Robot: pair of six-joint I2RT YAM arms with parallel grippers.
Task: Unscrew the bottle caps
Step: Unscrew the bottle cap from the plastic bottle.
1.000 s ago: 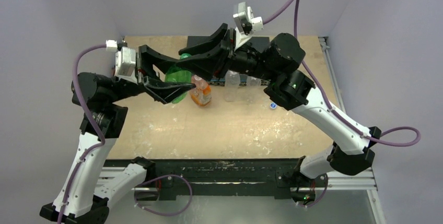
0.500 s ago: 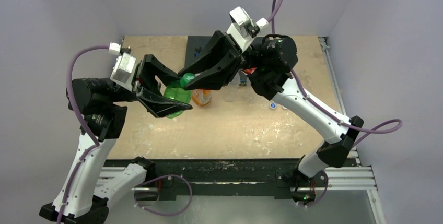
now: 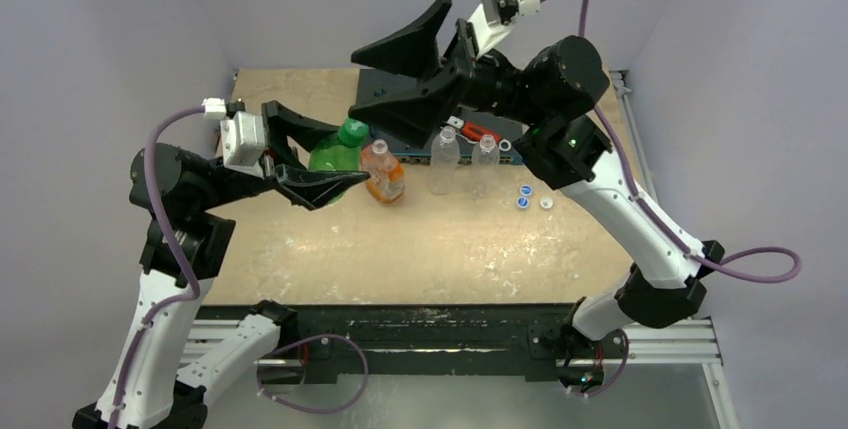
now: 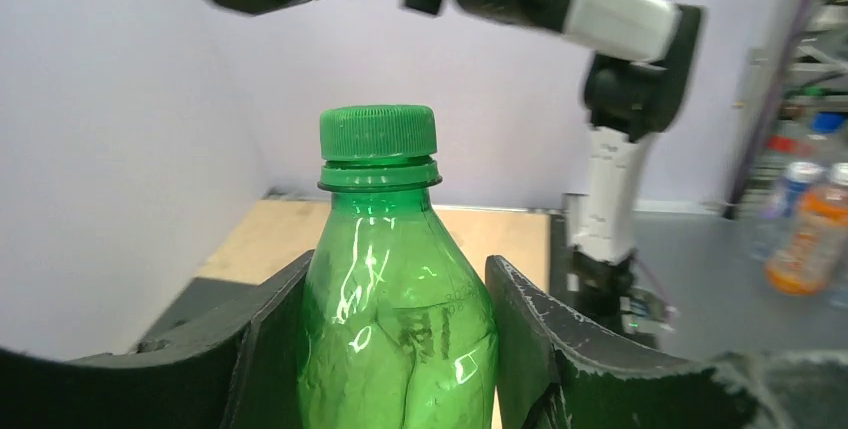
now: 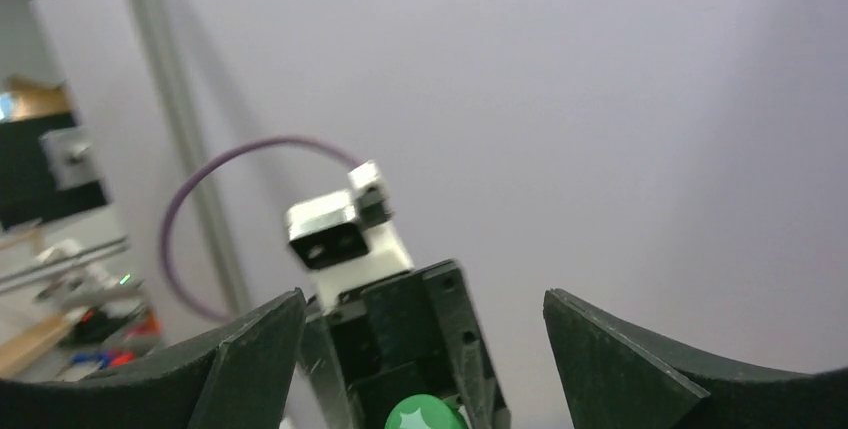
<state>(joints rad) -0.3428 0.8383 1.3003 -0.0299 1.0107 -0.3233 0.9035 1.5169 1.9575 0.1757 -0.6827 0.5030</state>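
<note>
Scuffed plywood tabletop [image 3: 300, 239] — left end effector [image 4: 398, 374] pinching glossy green bottle [image 4: 395, 249], ribbed cap [image 4: 378, 134] on; right end effector [image 3: 360, 84] spread.

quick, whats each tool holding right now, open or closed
left tool: closed on the green bottle
right tool: open, holding nothing

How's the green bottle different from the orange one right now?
The green bottle is clamped in the left gripper; the orange bottle stands ungripped on the table. Green is larger with its cap on; orange is squat, apparently uncapped. Both are plastic bottles, side by side.
</note>
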